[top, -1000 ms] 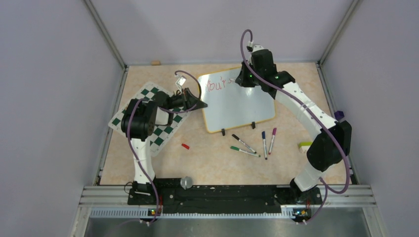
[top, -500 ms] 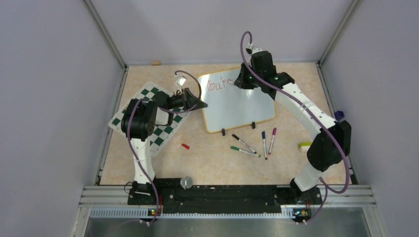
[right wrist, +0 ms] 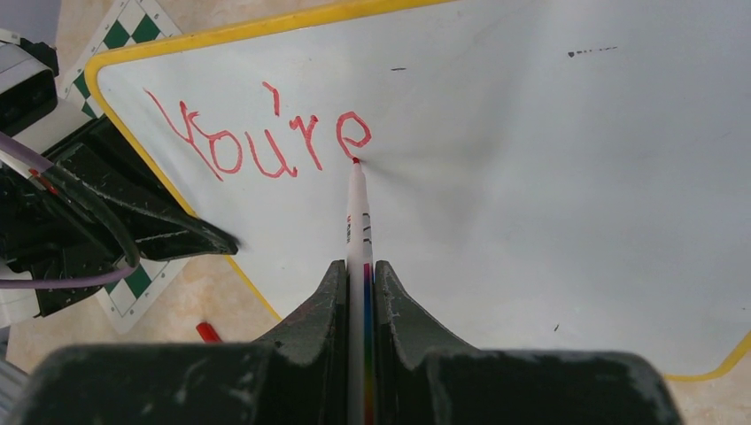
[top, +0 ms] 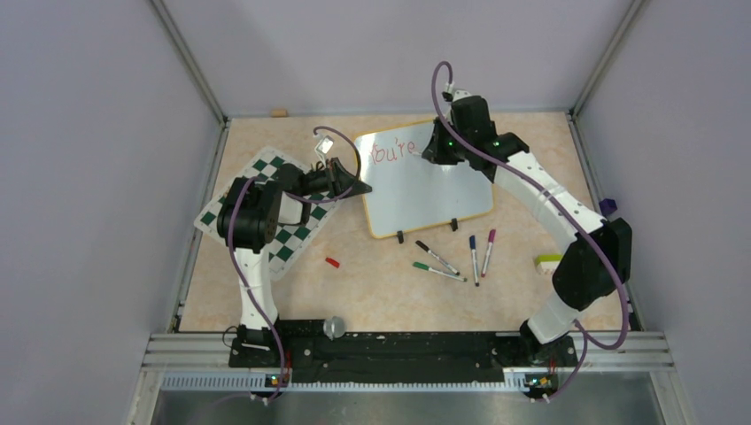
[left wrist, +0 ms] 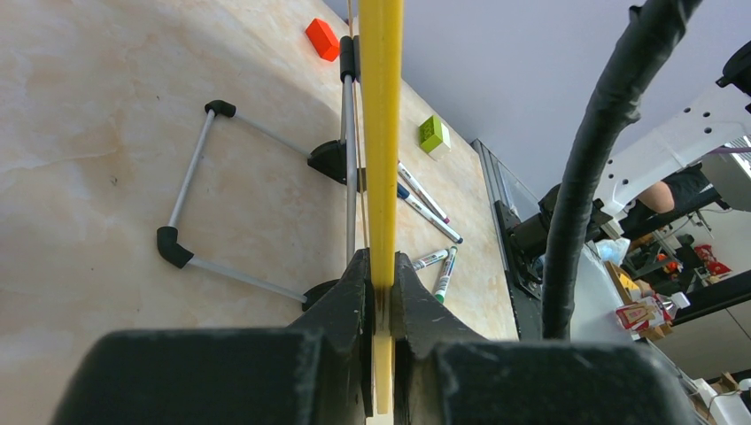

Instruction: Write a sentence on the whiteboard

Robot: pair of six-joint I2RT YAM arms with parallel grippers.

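The whiteboard (top: 429,186), white with a yellow frame, sits propped at the back of the table. Red writing on it reads "You're" (right wrist: 266,142). My right gripper (right wrist: 359,270) is shut on a white marker with a red tip (right wrist: 358,212). The tip touches the board at the bottom of the final "e". From above, the right gripper (top: 436,150) hangs over the board's upper edge. My left gripper (left wrist: 381,266) is shut on the whiteboard's yellow frame (left wrist: 381,133), at its left edge (top: 359,188).
A green-and-white chess mat (top: 266,221) lies under the left arm. Several loose markers (top: 460,257) lie in front of the board, with a red cap (top: 332,262) to their left and a yellow-green block (top: 546,261) to their right. The board's wire stand (left wrist: 190,177) rests on the table.
The right gripper has shifted slightly toward the front of the table and the red writing has grown from "You'r" to "You're". The left arm has not moved.
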